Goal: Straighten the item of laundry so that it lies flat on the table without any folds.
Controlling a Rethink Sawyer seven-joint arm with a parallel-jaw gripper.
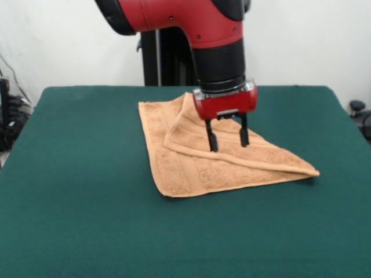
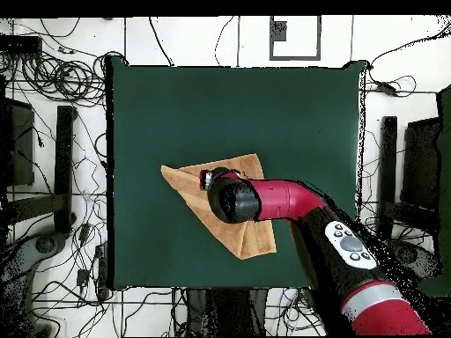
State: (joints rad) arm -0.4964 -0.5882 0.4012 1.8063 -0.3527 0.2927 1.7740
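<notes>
The arm (image 1: pixel 191 23) has a glossy red shell with small dark screws, then a black cylindrical wrist ending in a silver ring. Below sits a squat red gripper (image 1: pixel 227 139) housing with 2 slim black fingers (image 1: pixel 212 139). From overhead, a grey oval panel (image 2: pixel 351 245) with round buttons and a silver band mark the red forearm

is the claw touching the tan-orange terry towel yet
Not yet. In the front view the open claw has its tips over the folded tan-orange terry towel, but not down on it; in the overhead view the arm hides the tips.
</notes>
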